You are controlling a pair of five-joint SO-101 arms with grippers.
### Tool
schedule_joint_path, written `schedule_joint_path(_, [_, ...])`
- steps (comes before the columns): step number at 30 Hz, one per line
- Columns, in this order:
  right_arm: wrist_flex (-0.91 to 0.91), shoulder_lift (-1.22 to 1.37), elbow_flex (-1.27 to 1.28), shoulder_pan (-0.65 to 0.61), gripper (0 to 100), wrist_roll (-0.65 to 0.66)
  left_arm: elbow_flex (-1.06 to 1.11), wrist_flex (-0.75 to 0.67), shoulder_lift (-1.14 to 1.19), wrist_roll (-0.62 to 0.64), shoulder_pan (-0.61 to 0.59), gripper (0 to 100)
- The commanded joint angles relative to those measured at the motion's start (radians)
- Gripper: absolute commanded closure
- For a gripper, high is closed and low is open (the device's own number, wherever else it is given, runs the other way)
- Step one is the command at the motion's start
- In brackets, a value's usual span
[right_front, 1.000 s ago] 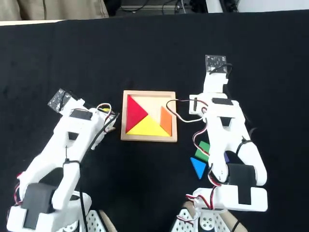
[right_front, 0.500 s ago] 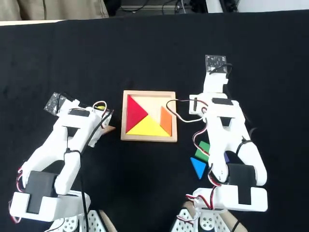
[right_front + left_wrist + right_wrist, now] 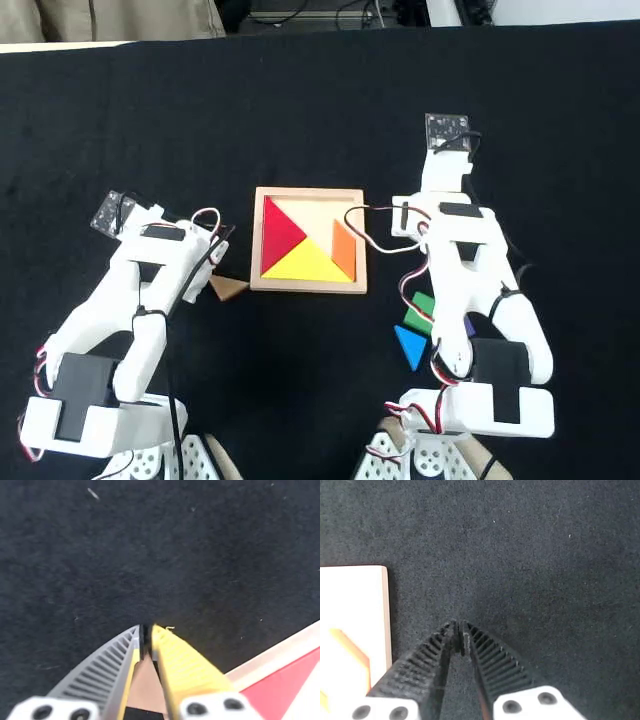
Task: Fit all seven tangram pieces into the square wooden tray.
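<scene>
the brown triangle (image 3: 229,288) lies low over the black cloth (image 3: 320,100), just left of the lower left corner of the tray (image 3: 308,192) in the high view. 1 second ago it was partly hidden under the arm. more of it came into sight as the left gripper (image 3: 214,272) drew back from the tray's left rim, down and to the left in the frame. in the left wrist view the left gripper (image 3: 146,630) has its jaws pressed nearly together with a tan sliver between them, so it looks to be pinching that triangle.

inside the tray the red triangle (image 3: 280,235), yellow triangle (image 3: 305,265) and orange piece (image 3: 344,248) sit as they did before. the green piece (image 3: 421,310) and blue triangle (image 3: 409,346) have not moved either, right of the tray and lower in the frame, beside the right arm. the right gripper (image 3: 459,630) has kept still, pressed shut on nothing over bare cloth by the tray's edge.

so only 3 of 7 pieces look seated. the pull-back reads as the brown triangle being repositioned outside the tray, not placed. it must yet clear the rim.
</scene>
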Motion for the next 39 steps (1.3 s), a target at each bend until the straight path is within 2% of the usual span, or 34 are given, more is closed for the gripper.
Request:
schedule_joint_path(1, [-0.012, -0.044, 0.001, 0.008, 98.7, 0.011, -0.047, -0.023, 0.003, 0.0, -0.002, 90])
schedule_joint_path(8, [-0.012, -0.044, 0.001, 0.008, 98.7, 0.011, -0.074, -0.115, -0.005, -0.072, -0.005, 90])
schedule_joint_path(12, [-0.012, -0.044, 0.001, 0.008, 98.7, 0.011, -0.137, -0.118, 0.002, -0.089, 0.005, 90])
schedule_joint_path(17, [-0.011, -0.044, 0.001, 0.008, 98.7, 0.011, -0.186, -0.112, -0.006, -0.091, 0.077, 90])
schedule_joint_path(19, [-0.011, -0.044, 0.001, 0.009, 98.7, 0.011, -0.193, -0.107, -0.023, -0.092, 0.065, 90])
schedule_joint_path(22, [-0.011, -0.044, 0.001, 0.009, 98.7, 0.011, -0.237, 0.051, -0.109, -0.14, 0.002, 90])
schedule_joint_path(27, [-0.011, -0.044, -0.002, 0.009, 98.7, 0.011, -0.291, 0.503, -0.252, -0.253, -0.004, 93])
schedule_joint_path(29, [-0.011, -0.044, -0.002, 0.008, 98.7, 0.011, -0.268, 0.557, -0.253, -0.325, 0.007, 98])
schedule_joint_path(33, [-0.011, -0.044, -0.001, 0.008, 98.7, 0.011, -0.159, 0.525, -0.184, -0.486, 0.084, 97])
schedule_joint_path(39, [-0.011, -0.044, 0.002, 0.009, 98.7, 0.011, -0.133, 0.376, -0.04, -0.494, 0.182, 97])
